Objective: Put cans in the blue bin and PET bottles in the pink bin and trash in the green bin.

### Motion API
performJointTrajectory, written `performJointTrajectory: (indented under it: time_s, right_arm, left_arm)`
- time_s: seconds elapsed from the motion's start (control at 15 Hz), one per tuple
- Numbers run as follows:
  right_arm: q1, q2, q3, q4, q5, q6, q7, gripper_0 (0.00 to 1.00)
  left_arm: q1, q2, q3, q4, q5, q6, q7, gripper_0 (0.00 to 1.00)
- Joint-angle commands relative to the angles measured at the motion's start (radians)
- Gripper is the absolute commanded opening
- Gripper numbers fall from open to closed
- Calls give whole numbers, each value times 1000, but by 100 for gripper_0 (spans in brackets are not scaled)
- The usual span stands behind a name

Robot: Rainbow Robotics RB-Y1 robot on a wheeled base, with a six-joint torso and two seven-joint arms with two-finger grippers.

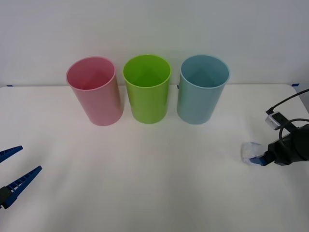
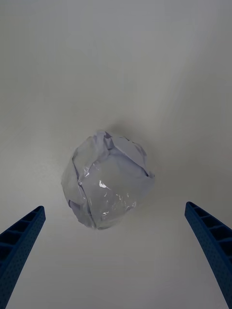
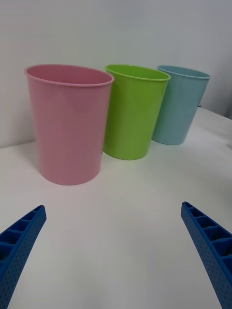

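Trash (image 2: 107, 181) is a roundish wad, no real long axis I can see, sitting on my counter (image 1: 154, 183) between the wide-open right gripper (image 2: 116, 256) fingers; left gripper (image 1: 14, 174) parked open.

You've got 3 tall plastic tumbler bins upright in a row: pink (image 1: 93, 92), lime-green (image 1: 147, 89), light-blue (image 1: 203, 89). Crumpled clear-whitish plastic scrap (image 1: 250, 152) lies at table's right.
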Motion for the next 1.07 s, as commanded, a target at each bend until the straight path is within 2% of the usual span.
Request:
performJointTrajectory:
  time_s: [0.07,1.07]
  right_arm:
    - [-4,12,3,28,11,12,7,100]
    - [-51,32,81,163,30,131,2,100]
  left_arm:
    - [0,0,0,0,0,0,0,95]
    - [0,0,0,0,0,0,0,96]
